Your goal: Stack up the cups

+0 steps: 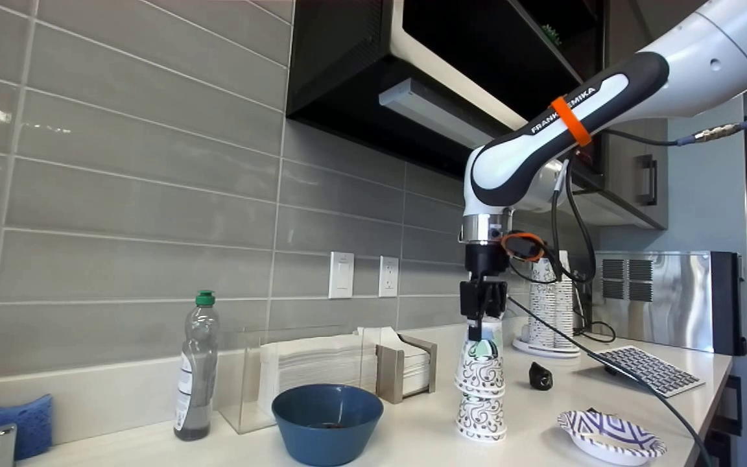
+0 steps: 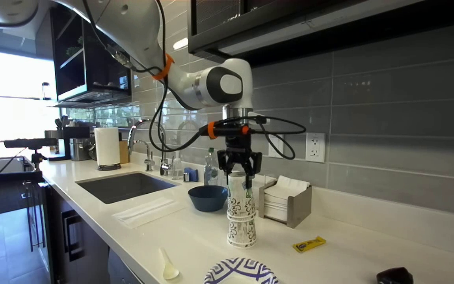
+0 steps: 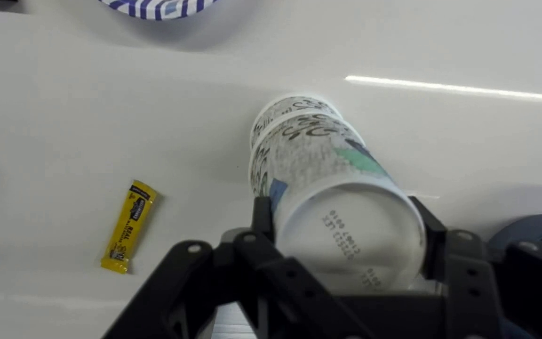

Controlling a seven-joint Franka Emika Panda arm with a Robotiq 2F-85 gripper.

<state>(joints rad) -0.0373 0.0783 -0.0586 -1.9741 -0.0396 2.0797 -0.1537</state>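
Cups (image 1: 481, 384): we find them stacked on the counter (image 1: 425, 447).
Gripper (image 3: 346, 223): we see its fingers (image 3: 262, 217) on either side of the topmost cup.
Bowl (image 1: 327, 444): left of the stack in both exterior views.
Bottle (image 1: 197, 370): we find it left of the bowl in an exterior view.
Napkins (image 2: 288, 187): in a holder (image 2: 301, 209), which we see right of the stack in an exterior view.
Packet (image 3: 129, 228): left of the stack in our wrist view.
Spoon (image 2: 168, 267): we have it left of the plate (image 2: 250, 268) in an exterior view.
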